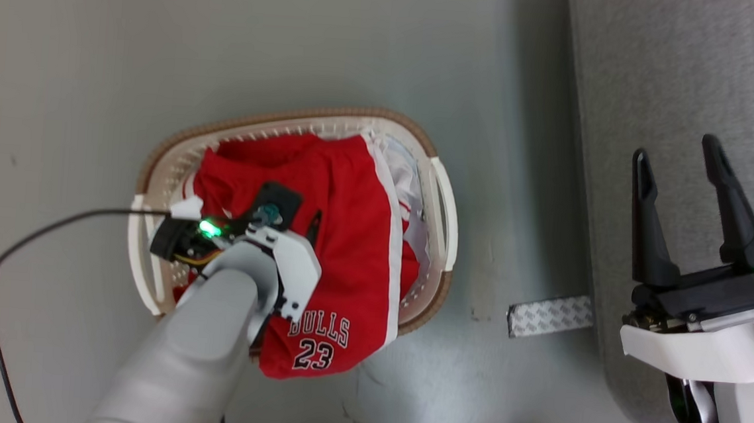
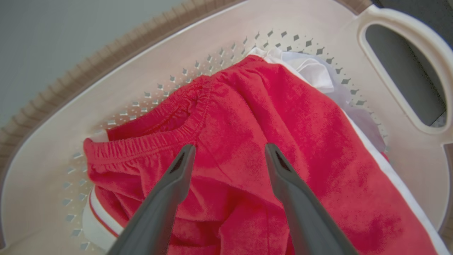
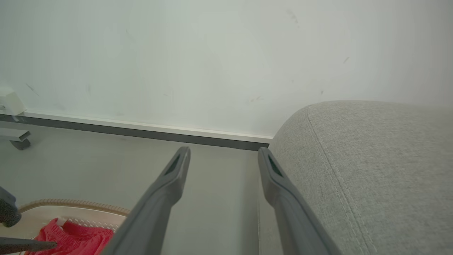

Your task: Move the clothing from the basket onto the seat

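The white perforated basket (image 1: 291, 116) with its brown rim stands on the floor. It holds the red clothing (image 1: 349, 236), and a "BULLS 23" leg hangs over the near rim. My left gripper (image 2: 230, 148) is open and reaches down into the basket (image 2: 141, 63). Its fingers straddle the red fabric (image 2: 283, 124) just below the elastic waistband; whether they touch it I cannot tell. My right gripper (image 1: 676, 153) is open and holds nothing over the edge of the grey sofa (image 1: 692, 74). In the right wrist view the gripper (image 3: 223, 151) has the sofa (image 3: 371, 159) on its right.
A white garment (image 1: 412, 181) lies in the basket beside the red ones. A black cable (image 1: 30, 234) loops over the floor at the left. A patterned tape strip (image 1: 549, 315) lies between basket and sofa. A wall with a baseboard (image 3: 141, 132) stands beyond.
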Motion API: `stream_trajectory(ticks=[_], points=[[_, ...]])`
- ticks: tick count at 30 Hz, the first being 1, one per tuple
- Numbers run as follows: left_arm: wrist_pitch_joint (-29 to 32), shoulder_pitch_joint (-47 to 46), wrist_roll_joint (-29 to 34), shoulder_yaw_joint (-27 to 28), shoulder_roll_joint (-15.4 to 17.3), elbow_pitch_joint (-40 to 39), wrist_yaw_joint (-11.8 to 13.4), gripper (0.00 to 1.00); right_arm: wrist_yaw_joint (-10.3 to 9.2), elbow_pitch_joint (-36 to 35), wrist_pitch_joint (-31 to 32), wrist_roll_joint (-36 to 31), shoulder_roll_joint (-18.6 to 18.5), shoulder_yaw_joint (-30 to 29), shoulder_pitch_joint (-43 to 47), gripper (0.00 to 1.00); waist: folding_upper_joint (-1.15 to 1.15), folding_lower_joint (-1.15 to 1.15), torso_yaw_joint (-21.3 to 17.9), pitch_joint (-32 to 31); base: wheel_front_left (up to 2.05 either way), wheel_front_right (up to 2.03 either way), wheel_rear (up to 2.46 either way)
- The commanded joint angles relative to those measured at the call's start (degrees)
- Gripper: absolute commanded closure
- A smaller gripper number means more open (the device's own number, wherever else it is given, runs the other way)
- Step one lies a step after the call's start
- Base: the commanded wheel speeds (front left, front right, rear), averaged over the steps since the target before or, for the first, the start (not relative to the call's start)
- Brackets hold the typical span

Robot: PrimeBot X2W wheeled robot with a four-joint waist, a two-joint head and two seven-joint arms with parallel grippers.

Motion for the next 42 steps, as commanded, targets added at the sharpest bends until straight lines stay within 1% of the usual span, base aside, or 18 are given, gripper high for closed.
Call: stream_trajectory(ticks=[1,7,10,11,12,13,14,17,20,24,29,35,42], points=[[0.15,-2.09,-0.61,-0.38,0.35,1.55,0.54,0.0,-0.12,-0.82,0.02,-0.19,-0.07,-0.17,-1.37,0.0,0.0,-0.01,-0.36,3.72,0.0,0.0,0.0],[0.88,-7.22,-0.39,-1.41,0.35,6.79,1.52,0.0,-0.12,-2.14,0.02,-0.39,0.16,-0.03,-2.61,0.0,0.0,-0.01,-0.82,8.6,0.0,0.0,0.0],[1.18,-8.66,-0.14,-1.77,0.62,8.33,1.26,0.0,-0.12,-2.52,0.02,-0.34,0.27,-0.15,-2.93,0.0,0.0,-0.01,-1.04,10.0,0.0,0.0,0.0],[1.17,-9.24,-0.02,-2.01,0.79,8.87,1.02,0.02,-0.13,-2.55,0.02,-0.25,0.36,-0.28,-2.89,0.0,0.0,-0.01,-1.11,10.48,0.0,0.0,0.0],[0.77,-9.68,-0.08,-2.1,0.84,9.29,0.75,0.51,-0.13,-2.56,0.02,-0.28,0.47,-0.42,-2.72,0.0,0.0,-0.01,-1.12,10.71,0.0,0.0,0.0],[0.35,-10.01,-0.07,-2.31,0.83,9.69,0.51,0.95,-0.12,-2.53,0.02,-0.32,0.57,-0.56,-2.44,0.0,0.0,-0.01,-1.1,10.85,0.0,0.0,0.0],[0.1,-10.39,0.05,-2.52,0.83,10.01,0.43,1.0,-0.12,-2.45,0.02,-0.31,0.67,-0.75,-2.21,0.0,0.0,-0.01,-1.01,10.9,0.0,0.0,0.0],[-1.15,-10.84,-0.97,-2.32,0.77,10.55,0.13,1.0,-0.12,-1.93,0.02,-0.08,1.03,-1.16,-1.72,0.0,0.0,-0.01,-0.6,9.91,0.0,0.0,0.0],[-3.29,-9.56,-2.54,-1.6,0.66,10.98,-0.07,1.0,-0.13,-1.34,0.02,0.43,1.4,-1.42,-1.1,0.0,0.0,-0.01,0.03,7.26,0.0,0.0,0.0],[-5.96,-6.78,-4.67,-0.84,0.42,10.82,-0.51,1.0,-0.13,0.24,0.02,0.46,1.47,-1.68,0.52,0.0,0.0,-0.01,1.74,1.43,0.0,0.0,0.0],[-7.89,-0.62,-9.07,-1.68,0.28,6.66,-1.37,1.0,-0.13,2.31,0.02,0.59,0.93,-1.67,3.54,0.0,0.0,-0.01,4.05,-8.2,0.0,0.0,0.0],[-8.62,7.06,-13.82,-4.05,0.28,0.94,-0.19,1.0,-0.12,4.85,0.02,0.89,0.43,-1.1,8.75,0.0,0.0,-0.01,6.48,-20.09,0.0,0.0,0.0],[-8.96,14.07,-17.55,-5.76,0.26,-5.76,2.03,1.0,-0.13,6.91,0.02,1.24,0.91,-1.61,15.5,0.0,0.0,-0.01,8.2,-31.28,0.0,0.0,0.0]])
